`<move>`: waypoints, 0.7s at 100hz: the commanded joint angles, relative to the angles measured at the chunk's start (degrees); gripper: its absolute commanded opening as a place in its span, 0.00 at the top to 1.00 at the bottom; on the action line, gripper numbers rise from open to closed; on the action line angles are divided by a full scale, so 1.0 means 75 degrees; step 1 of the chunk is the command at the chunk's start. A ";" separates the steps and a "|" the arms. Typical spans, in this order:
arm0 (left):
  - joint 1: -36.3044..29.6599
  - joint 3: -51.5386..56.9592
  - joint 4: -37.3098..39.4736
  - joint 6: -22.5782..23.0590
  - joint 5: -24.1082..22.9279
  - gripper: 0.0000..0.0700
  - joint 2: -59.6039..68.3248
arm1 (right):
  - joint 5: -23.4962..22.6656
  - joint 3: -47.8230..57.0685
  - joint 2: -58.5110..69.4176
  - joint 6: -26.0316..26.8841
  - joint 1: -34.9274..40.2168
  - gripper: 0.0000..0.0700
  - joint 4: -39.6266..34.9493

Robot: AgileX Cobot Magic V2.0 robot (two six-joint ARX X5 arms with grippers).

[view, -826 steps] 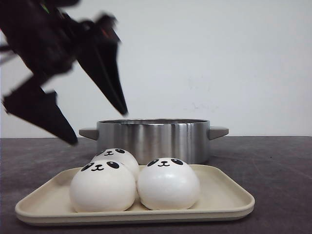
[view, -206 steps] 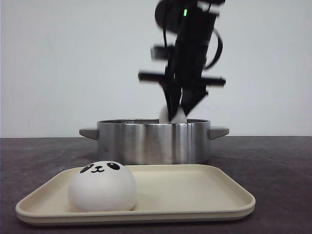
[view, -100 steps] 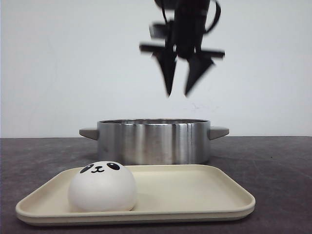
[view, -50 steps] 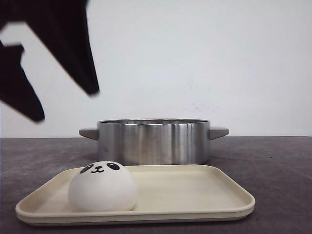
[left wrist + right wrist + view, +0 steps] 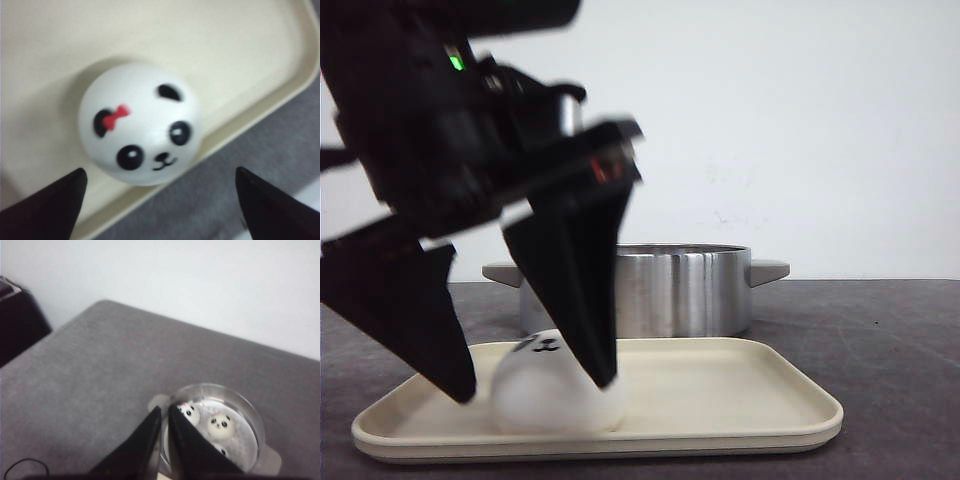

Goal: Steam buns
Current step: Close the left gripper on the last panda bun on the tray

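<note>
One white panda bun (image 5: 555,395) with a red bow sits on the left part of the beige tray (image 5: 740,400). My left gripper (image 5: 532,385) is open, with one finger on each side of this bun. In the left wrist view the bun (image 5: 140,122) lies near the tray's rim (image 5: 260,107) and the gripper (image 5: 159,170) is open, not touching it. My right gripper (image 5: 164,409) is shut and empty, high above the steel pot (image 5: 220,386). Three buns (image 5: 221,424) lie inside the pot. The right gripper is out of the front view.
The steel pot (image 5: 680,290), with two side handles, stands just behind the tray on the dark grey table (image 5: 880,340). A white wall is behind. A dark object (image 5: 15,320) stands at one table edge, and a thin black cable (image 5: 25,467) lies on the table.
The right gripper let a bun go into the pot, rose and left the front view. The left gripper came down from the upper left and now straddles the last bun on the tray.
</note>
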 commanded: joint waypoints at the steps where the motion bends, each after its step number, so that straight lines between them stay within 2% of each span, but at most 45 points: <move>1: -0.0082 0.0117 0.0207 -0.0061 -0.0119 0.18 0.0195 | 0.0035 0.0149 0.0117 0.0216 0.0134 0.98 -0.0050; 30: -0.0076 0.0117 0.0606 -0.0061 -0.0705 0.18 0.0303 | 0.0111 0.0149 0.0128 0.0239 0.0335 0.98 -0.0143; 38: -0.0070 0.0117 0.0615 -0.0050 -0.0705 0.24 0.0303 | 0.0181 0.0149 0.0128 0.0236 0.0338 0.98 -0.0149; 41: -0.0070 0.0117 0.0600 0.0000 -0.0699 0.30 0.0303 | 0.0178 0.0149 0.0128 0.0239 0.0338 0.98 -0.0149; 44: -0.0070 0.0117 0.0571 0.0082 -0.0699 0.42 0.0303 | 0.0181 0.0149 0.0128 0.0239 0.0338 0.98 -0.0146; 55: -0.0073 0.0117 0.0446 0.0280 -0.0699 1.00 0.0303 | 0.0181 0.0149 0.0128 0.0239 0.0338 0.98 -0.0146; 70: -0.0067 0.0119 0.0388 0.0676 -0.0697 0.99 0.0300 | 0.0181 0.0149 0.0128 0.0236 0.0338 0.98 -0.0146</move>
